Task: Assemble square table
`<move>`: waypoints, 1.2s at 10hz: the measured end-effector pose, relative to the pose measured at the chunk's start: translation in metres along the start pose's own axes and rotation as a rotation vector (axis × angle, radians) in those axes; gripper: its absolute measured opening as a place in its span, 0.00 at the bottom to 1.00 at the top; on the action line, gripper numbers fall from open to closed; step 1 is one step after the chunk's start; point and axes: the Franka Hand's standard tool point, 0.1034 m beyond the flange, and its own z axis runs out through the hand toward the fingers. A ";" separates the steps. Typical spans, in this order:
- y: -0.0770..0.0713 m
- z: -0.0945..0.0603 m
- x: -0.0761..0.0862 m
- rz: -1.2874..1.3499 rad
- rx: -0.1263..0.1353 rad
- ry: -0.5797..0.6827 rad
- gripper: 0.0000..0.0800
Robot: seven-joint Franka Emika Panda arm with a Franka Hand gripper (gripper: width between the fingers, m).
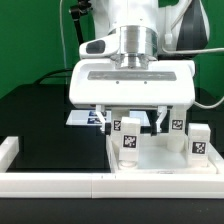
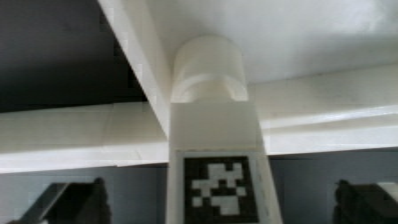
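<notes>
The white square tabletop (image 1: pixel 160 160) lies at the exterior view's front right. A white leg (image 1: pixel 130 138) with black-and-white tags stands on its near left corner. Two more tagged legs (image 1: pixel 178 125) (image 1: pixel 198 145) stand at its right side. My gripper (image 1: pixel 136 122) hangs tilted over the left leg, open, with a finger on each side. In the wrist view the leg (image 2: pixel 219 150) runs up the middle and its rounded end meets the tabletop (image 2: pixel 329 100). My gripper (image 2: pixel 219 208) is open, and its dark fingers (image 2: pixel 71 203) stand well apart from the leg.
The long white border rail (image 1: pixel 100 183) runs along the front edge, with a raised end at the exterior view's left (image 1: pixel 8 150). The marker board (image 1: pixel 85 118) lies behind the gripper on the black table (image 1: pixel 45 125). A green wall stands behind.
</notes>
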 end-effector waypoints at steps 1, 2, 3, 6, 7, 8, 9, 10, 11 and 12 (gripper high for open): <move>0.000 0.000 0.000 0.000 0.000 0.000 0.81; 0.000 0.000 0.000 0.000 0.000 0.000 0.81; -0.001 0.001 -0.002 0.006 0.005 -0.020 0.81; -0.011 -0.012 0.019 0.071 0.075 -0.211 0.81; -0.010 -0.009 0.025 0.079 0.080 -0.229 0.81; -0.007 -0.007 0.023 0.085 0.086 -0.262 0.81; -0.004 -0.004 0.016 0.090 0.101 -0.345 0.81; 0.000 -0.003 0.013 0.087 0.113 -0.427 0.81; 0.003 -0.002 0.010 0.096 0.115 -0.485 0.81; 0.004 0.001 0.009 0.131 0.106 -0.495 0.81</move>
